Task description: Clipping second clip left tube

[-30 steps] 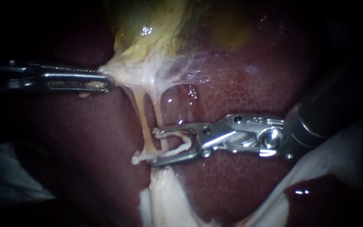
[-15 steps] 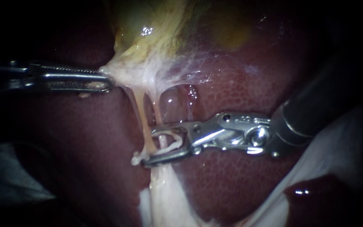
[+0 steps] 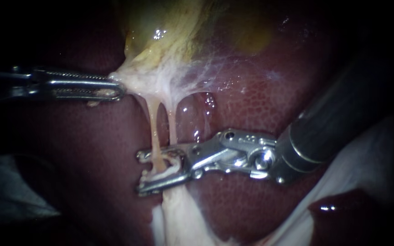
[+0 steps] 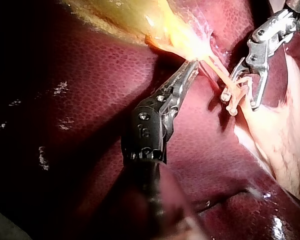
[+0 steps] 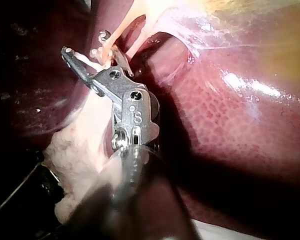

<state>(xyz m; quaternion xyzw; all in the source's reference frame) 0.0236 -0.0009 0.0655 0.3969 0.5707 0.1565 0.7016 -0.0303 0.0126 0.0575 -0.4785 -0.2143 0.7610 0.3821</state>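
Two pale tubes run down from the gallbladder [image 3: 169, 27]: the left tube [image 3: 153, 132] and the right tube [image 3: 172, 127]. My right instrument [image 3: 141, 172] stands open across both, its jaw tips past the left tube, which crosses the gap. A white clip [image 3: 167, 168] lies inside those jaws against the left tube. The right wrist view shows the same open jaws [image 5: 85, 42] around the tube [image 5: 110, 45]. My left instrument [image 3: 115, 89] is shut on the gallbladder's pale edge and holds it taut, also seen in the left wrist view [image 4: 190, 67].
Dark red liver [image 3: 261, 91] lies behind and around everything. A pale fatty strip [image 3: 178, 214] hangs below the right instrument's jaws. White gauze [image 3: 361, 168] lies under the right instrument's shaft.
My right instrument has slid left along the liver, so that its open jaws now reach past the left tube. The left instrument has held still.
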